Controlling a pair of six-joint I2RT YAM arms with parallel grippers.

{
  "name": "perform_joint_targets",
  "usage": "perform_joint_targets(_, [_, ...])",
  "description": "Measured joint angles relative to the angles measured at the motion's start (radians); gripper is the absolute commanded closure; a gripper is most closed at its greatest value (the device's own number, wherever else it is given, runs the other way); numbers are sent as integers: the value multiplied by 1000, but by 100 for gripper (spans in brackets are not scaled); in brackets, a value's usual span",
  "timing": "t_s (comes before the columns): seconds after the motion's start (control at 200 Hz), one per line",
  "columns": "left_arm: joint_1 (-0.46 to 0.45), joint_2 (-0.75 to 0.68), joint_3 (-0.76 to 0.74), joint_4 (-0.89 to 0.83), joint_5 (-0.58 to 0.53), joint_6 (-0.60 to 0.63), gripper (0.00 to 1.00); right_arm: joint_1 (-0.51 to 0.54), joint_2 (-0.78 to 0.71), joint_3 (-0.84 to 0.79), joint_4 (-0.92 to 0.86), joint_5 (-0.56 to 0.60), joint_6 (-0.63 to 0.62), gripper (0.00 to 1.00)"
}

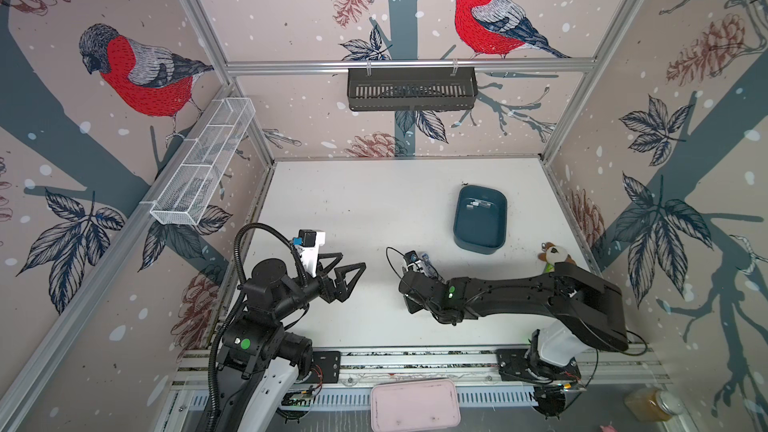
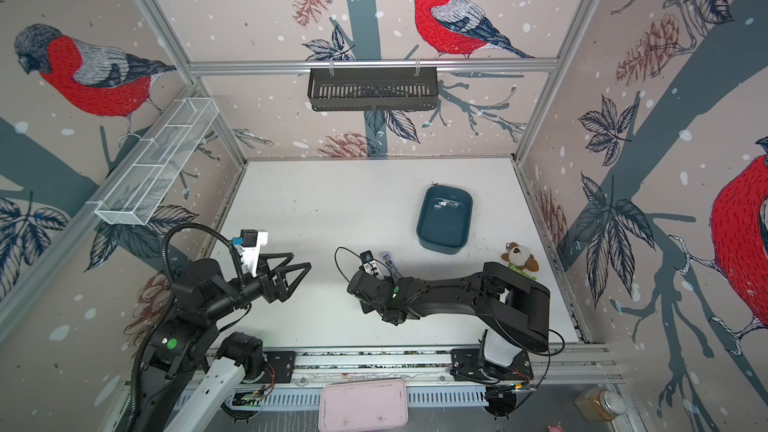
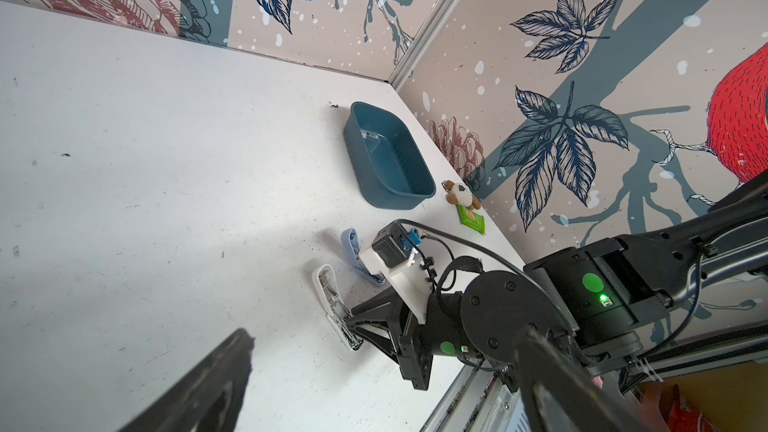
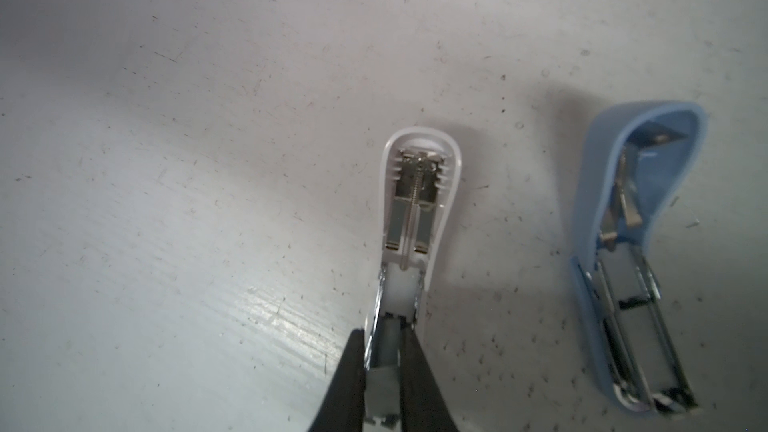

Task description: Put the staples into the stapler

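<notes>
Silvery-grey metal staples (image 4: 380, 388) are pinched by the right gripper (image 4: 382, 330) over the open white plastic stapler (image 4: 419, 209), lower centre of frame; the left gripper (image 1: 353, 260), centre-left, stands spread wide.

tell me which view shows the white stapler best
Right wrist view: the white stapler lies open, close-up, spring visible. The left wrist view shows it small; in both top views the right arm mostly hides it.

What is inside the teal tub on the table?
Small silvery staples lie in the teal tub, at its far end. Nothing covers them; their number is too small to tell.
</notes>
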Motion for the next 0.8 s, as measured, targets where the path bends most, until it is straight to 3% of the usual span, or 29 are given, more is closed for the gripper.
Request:
perform_joint_targets(0.365, [0, 0, 0, 0, 5, 0, 2, 0, 16, 5, -11, 16, 1, 82])
perform_joint_targets(0.801, [0, 1, 0, 0, 17, 0, 2, 0, 18, 18, -39, 27, 0, 70])
